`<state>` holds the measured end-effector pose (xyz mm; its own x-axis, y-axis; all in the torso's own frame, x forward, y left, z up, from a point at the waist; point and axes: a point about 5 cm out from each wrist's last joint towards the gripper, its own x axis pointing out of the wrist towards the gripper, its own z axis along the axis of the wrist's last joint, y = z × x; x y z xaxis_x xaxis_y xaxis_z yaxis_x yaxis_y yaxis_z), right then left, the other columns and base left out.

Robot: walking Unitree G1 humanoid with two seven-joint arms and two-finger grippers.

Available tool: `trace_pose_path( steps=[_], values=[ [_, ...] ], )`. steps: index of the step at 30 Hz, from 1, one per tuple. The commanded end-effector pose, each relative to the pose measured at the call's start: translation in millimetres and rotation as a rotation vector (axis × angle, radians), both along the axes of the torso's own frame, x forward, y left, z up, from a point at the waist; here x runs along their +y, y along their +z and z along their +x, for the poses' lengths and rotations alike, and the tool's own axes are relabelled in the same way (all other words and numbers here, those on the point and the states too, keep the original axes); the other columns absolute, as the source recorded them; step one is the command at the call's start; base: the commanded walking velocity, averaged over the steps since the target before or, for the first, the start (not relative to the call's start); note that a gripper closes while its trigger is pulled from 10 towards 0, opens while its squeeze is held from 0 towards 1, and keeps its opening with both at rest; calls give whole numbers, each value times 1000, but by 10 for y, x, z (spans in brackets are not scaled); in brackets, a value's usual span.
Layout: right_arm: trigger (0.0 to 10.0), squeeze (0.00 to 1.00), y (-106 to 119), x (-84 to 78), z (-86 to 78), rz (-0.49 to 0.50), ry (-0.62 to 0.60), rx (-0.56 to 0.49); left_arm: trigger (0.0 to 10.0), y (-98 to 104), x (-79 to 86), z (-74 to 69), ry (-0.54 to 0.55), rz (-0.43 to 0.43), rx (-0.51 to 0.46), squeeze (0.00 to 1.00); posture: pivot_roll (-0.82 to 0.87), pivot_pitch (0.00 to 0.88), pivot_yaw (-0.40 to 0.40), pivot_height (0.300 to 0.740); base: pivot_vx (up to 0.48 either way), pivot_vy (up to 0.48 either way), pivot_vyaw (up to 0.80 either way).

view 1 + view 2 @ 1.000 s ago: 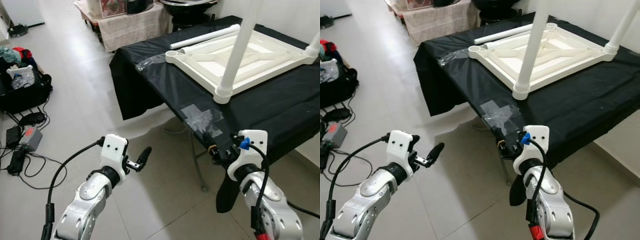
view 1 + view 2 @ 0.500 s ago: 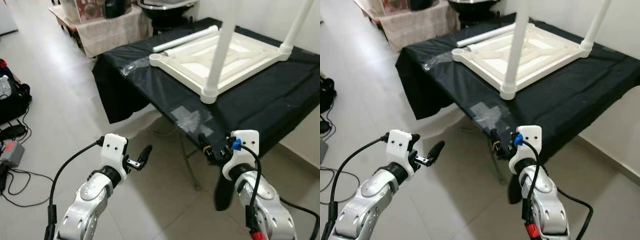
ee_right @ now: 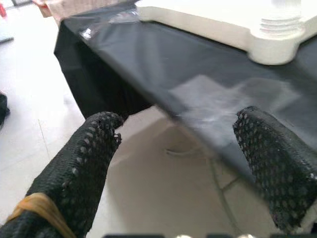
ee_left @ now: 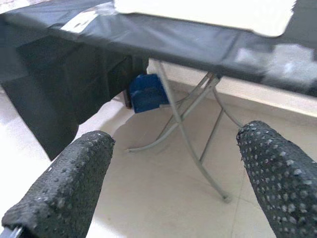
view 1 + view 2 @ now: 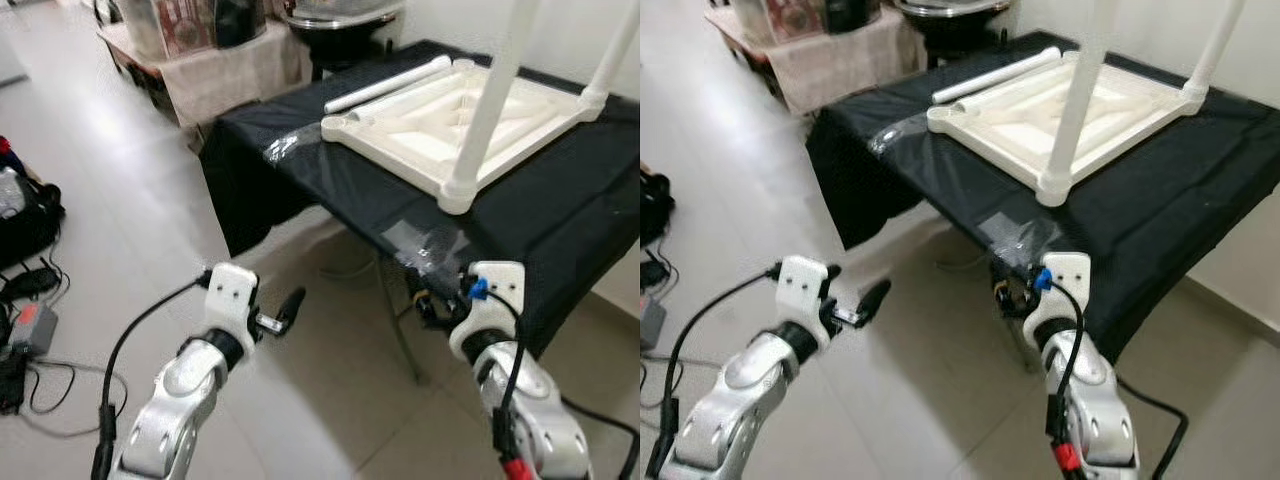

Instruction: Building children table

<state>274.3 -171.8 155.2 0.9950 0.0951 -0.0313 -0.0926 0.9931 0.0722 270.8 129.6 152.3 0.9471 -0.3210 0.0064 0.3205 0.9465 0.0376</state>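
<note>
One folding work table (image 5: 300, 175) takes up the far right of the scene, draped in a black cloth (image 5: 1200, 190) that hangs over its near-left corner; the cloth is probably there to protect the white parts. Clear tape patches (image 5: 425, 240) sit on the cloth at the near edge and another at the far-left corner, likely pinning the cloth so it doesn't slide during assembly.

On the cloth lies the children's table top (image 5: 425, 130), white plastic, flipped underside up so the leg sockets face upward. Two legs stand in it: a near leg (image 5: 485, 110) screwed into the near corner socket, and a far-right leg (image 5: 1210, 50) at the right corner. The far-left corner socket (image 5: 940, 113) looks open. A loose white leg tube (image 5: 390, 85) lies just beyond the top's far-left edge, with what seems a second tube touching the frame beside it — parked within reach for the remaining corners. So the build looks about half done, judging by legs.

Both arms are held low over the tiled floor (image 5: 150, 200), short of the table, nothing gripped. Left gripper (image 4: 173, 168) hangs near-left, well apart from the table, fingers spread wide and empty. Right gripper (image 3: 198, 163) sits just at the near edge of the table, below the taped patch, fingers also spread and empty, aimed at the near leg's base.

Far left on the floor: dark bag, cables.
</note>
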Motion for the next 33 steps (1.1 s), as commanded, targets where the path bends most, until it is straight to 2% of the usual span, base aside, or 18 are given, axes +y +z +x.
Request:
trace_pose_path(
  steps=[1, 7, 13, 33],
  values=[
    [10000, 0, -54, 21, -32, -2, 11, 19, 10000, -40, -12, 1, -2, -3, 15, 0, -19, 128, 33, 740, 0, 480, -800],
    [10000, 0, -58, 5, -41, 2, 6, 17, 10000, -39, -63, 23, -31, 1, 14, 0, -23, 125, 29, 740, 0, 480, -800],
    [10000, 0, -57, 37, -25, 1, 16, 13, 10000, -45, -45, 22, -30, 1, 16, 0, -13, 121, 29, 740, 0, 480, -800],
    [10000, 0, -43, 44, 1, 4, 7, -4, 10000, -6, -44, 68, -34, -3, -6, 0, -16, 126, 36, 740, 0, 480, 0]
  ],
)
